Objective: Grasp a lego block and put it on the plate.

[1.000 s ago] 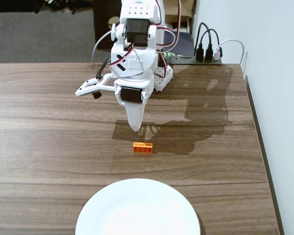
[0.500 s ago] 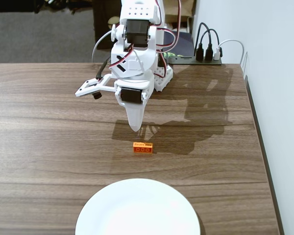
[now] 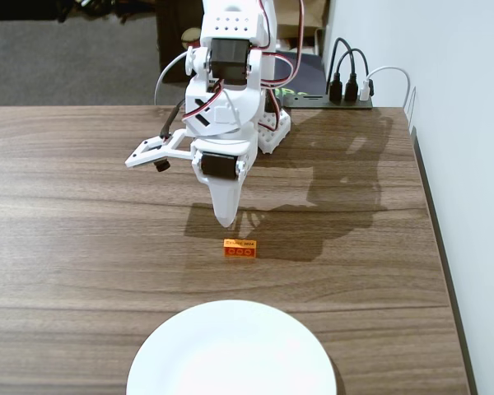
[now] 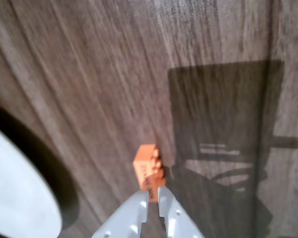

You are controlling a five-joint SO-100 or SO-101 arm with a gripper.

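The gripper is seen in the wrist view with its two white fingertips nearly together, only a thin slit between them, and nothing is held. The lego block lies on the wooden table just ahead of the fingertips, apart from them. In the fixed view, the block is found just below the gripper tip, and the plate lies further beyond the block.
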